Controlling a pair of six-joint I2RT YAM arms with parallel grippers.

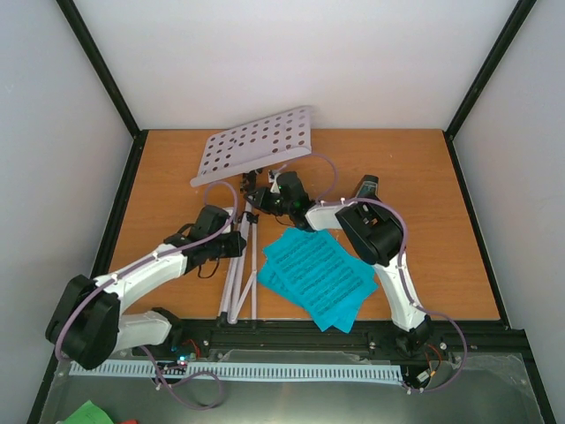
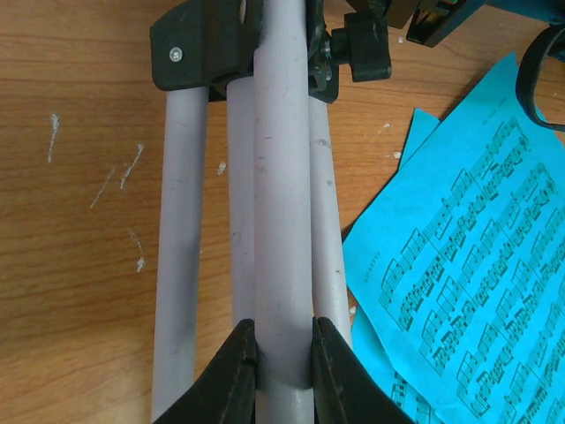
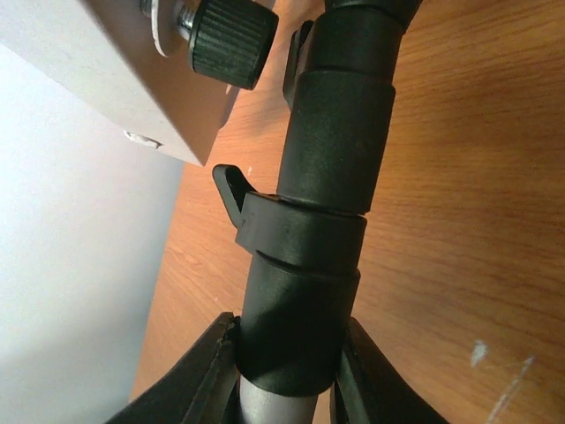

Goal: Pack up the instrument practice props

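Note:
The white tripod music stand lies on the wooden table. Its perforated desk is tilted up at the back and its folded legs point toward me. My left gripper is shut on the stand's middle tube, with the fingers on either side. My right gripper is shut on the stand's black collar, below the desk knob. Cyan sheet-music pages lie to the right of the legs, also in the left wrist view. The small black metronome peeks out behind my right arm. The clear cover is out of view.
White walls with black corner posts close in the table on three sides. A black rail and a white cable tray run along the near edge. A green scrap lies below at the bottom left.

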